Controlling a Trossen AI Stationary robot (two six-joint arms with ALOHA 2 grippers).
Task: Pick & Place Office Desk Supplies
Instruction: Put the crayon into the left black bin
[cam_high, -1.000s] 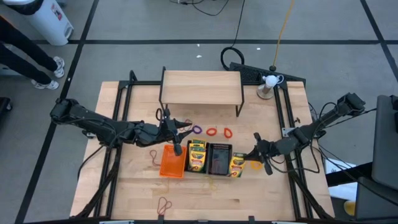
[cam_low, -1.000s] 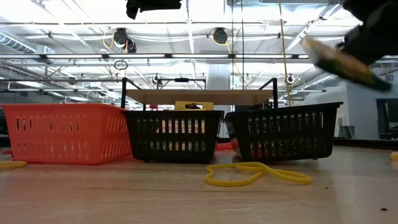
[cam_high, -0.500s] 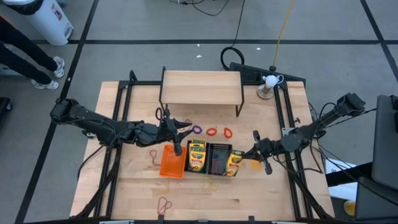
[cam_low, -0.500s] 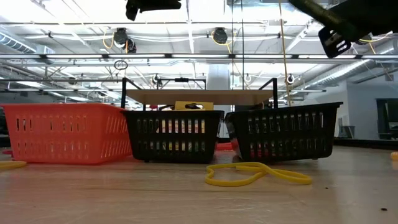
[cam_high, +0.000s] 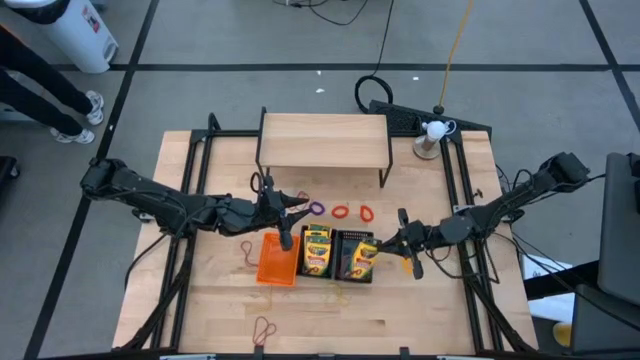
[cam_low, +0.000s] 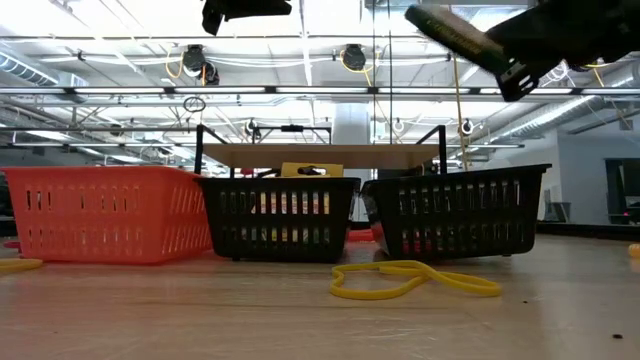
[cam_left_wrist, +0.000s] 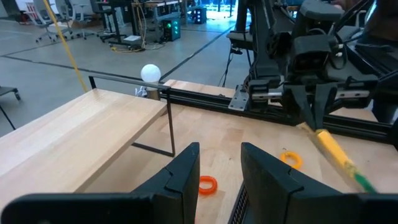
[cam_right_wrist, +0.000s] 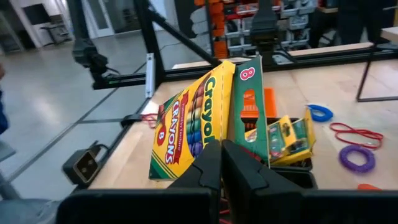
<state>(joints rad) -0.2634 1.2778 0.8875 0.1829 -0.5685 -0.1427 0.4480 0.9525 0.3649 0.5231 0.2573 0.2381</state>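
- Crayon box (cam_right_wrist: 189, 124) is pinched by one edge in the right gripper (cam_high: 388, 243), jaws clamped tight on it, hanging tilted in the air.
- Looks like the carry-and-drop step: the box sits right over the right-hand black tray (cam_high: 352, 257), so next it probably needs carrying further left to the middle black tray, then a release inside the walls.
- Middle black tray (cam_high: 317, 250) already has a crayon box in it.
- Left gripper (cam_high: 297, 205) waits near the orange tray (cam_high: 277, 259), fingers partly apart, nothing in them.
- Rubber bands (cam_high: 353, 213) are lying loose on the table (cam_high: 420, 320) behind the trays.
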